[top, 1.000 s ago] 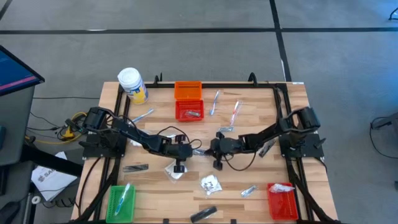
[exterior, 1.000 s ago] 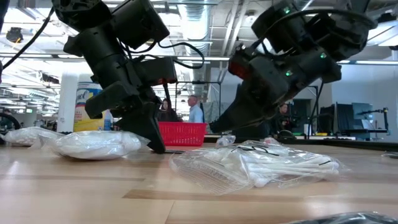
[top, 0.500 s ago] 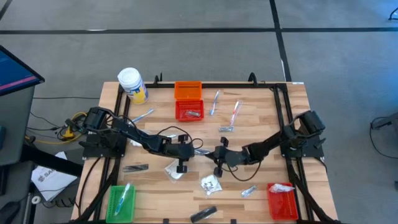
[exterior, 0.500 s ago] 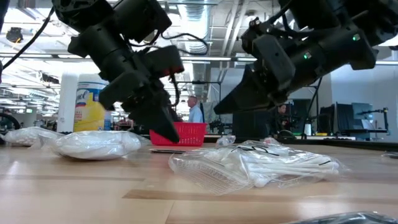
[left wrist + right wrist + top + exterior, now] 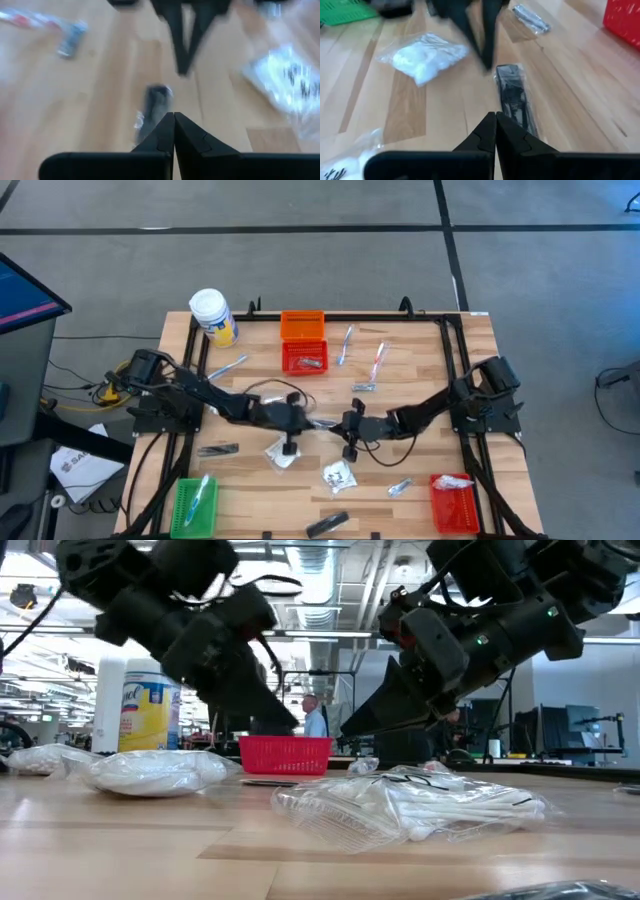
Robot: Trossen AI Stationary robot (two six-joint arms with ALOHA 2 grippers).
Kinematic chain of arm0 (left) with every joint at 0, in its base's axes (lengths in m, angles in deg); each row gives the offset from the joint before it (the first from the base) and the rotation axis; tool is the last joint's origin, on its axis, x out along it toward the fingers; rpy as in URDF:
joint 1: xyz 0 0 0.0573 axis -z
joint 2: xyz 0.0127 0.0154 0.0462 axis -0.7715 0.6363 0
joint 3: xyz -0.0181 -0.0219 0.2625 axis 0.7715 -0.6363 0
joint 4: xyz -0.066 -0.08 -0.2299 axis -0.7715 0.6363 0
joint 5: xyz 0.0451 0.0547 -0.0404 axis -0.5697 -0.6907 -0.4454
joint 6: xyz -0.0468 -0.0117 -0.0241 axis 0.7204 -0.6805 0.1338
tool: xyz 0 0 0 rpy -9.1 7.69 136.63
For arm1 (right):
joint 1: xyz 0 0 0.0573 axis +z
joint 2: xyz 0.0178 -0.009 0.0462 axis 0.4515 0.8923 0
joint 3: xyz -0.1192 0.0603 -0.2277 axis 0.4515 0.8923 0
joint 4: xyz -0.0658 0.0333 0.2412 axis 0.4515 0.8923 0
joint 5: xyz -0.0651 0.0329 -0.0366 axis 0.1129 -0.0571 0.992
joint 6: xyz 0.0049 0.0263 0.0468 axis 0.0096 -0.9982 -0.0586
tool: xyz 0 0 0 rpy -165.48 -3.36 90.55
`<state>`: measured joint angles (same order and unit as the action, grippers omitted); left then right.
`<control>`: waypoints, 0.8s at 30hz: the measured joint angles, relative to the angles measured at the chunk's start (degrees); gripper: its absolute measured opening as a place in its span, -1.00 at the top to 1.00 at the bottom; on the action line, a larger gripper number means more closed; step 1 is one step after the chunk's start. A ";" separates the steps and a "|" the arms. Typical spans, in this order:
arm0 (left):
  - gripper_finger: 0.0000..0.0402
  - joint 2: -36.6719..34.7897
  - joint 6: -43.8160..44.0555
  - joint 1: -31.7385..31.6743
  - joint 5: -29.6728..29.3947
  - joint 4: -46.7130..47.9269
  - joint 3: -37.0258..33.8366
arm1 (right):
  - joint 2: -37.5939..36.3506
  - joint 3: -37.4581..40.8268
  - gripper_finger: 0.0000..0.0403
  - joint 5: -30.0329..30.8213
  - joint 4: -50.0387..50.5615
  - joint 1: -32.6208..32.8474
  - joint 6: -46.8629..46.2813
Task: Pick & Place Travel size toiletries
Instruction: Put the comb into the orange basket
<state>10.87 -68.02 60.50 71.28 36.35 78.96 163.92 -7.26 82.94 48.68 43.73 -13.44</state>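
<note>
**Inspector A:** What is recorded as changed on the table (image 5: pixel 460 350)?

**Inspector B:** A shift of the left arm is noted. A second ago the left gripper (image 5: pixel 174 116) was pressed tip-down on the wood. It is now seen raised clear of it in the low view. The right gripper (image 5: pixel 495 116) has barely moved and is still near the left one, so the two sets of tips are now set facing each other, close but apart.

**Inspector A:** And the state of the jaws?

**Inspector B:** Both pairs are clenched fully, pad against pad. Nothing is gripped in either.

**Inspector A:** Where are the goods placed?

**Inspector B:** The red basket (image 5: pixel 625 20) is found well off to one side of the right jaws. A white packet (image 5: pixel 422 55) is left on the wood ahead of them and to the other side. The dark slim sachet (image 5: pixel 515 97) is laid flat just ahead of the right tips, in the gap between the two grippers, and is not touched by either.

**Inspector A:** The meaning for the task?

**Inspector B:** No pick is judged made. It is judged that one pair must be opened over the sachet before it can be lifted, and crowding between the two grippers is flagged as a risk.
</note>
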 joint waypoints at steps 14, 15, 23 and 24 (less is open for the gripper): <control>1.00 -19.27 3.62 -1.37 0.74 -7.86 -13.95 | 0.02 -0.46 1.00 -5.18 1.85 -1.63 -0.73; 1.00 -19.27 3.64 -1.37 0.74 -7.66 -14.10 | 0.02 -0.67 1.00 -5.48 1.86 -1.51 -0.59; 1.00 -16.77 3.59 -1.39 0.48 -9.81 -14.07 | 2.77 -4.58 1.00 -8.68 8.79 -0.46 1.78; 1.00 -16.56 3.60 -1.41 0.47 -10.00 -14.01 | 4.03 -6.09 1.00 -8.82 8.95 -0.42 1.67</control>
<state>-5.69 -64.42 59.09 71.75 26.35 64.94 167.95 -13.34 74.11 57.63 43.31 -11.77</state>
